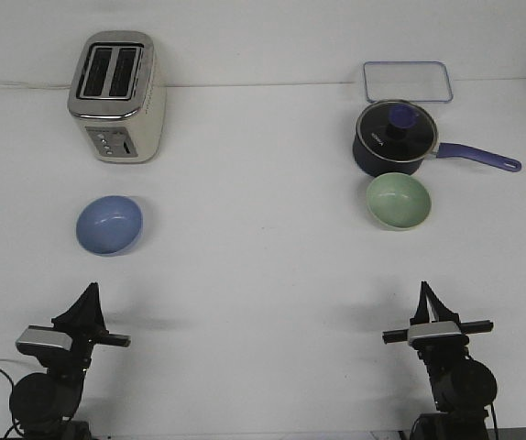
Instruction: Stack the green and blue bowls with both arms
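Note:
The light blue bowl (109,225) sits upright on the white table at the left, in front of the toaster. The pale green bowl (398,200) sits upright at the right, right next to the front of the saucepan. My left gripper (91,290) is low at the near left, well short of the blue bowl, with its fingers meeting at a point and empty. My right gripper (423,288) is low at the near right, short of the green bowl, fingers also together and empty.
A cream and silver toaster (116,96) stands at the back left. A dark navy saucepan (394,139) with a glass lid and a long handle pointing right stands at the back right. A clear rectangular lid (408,81) lies behind it.

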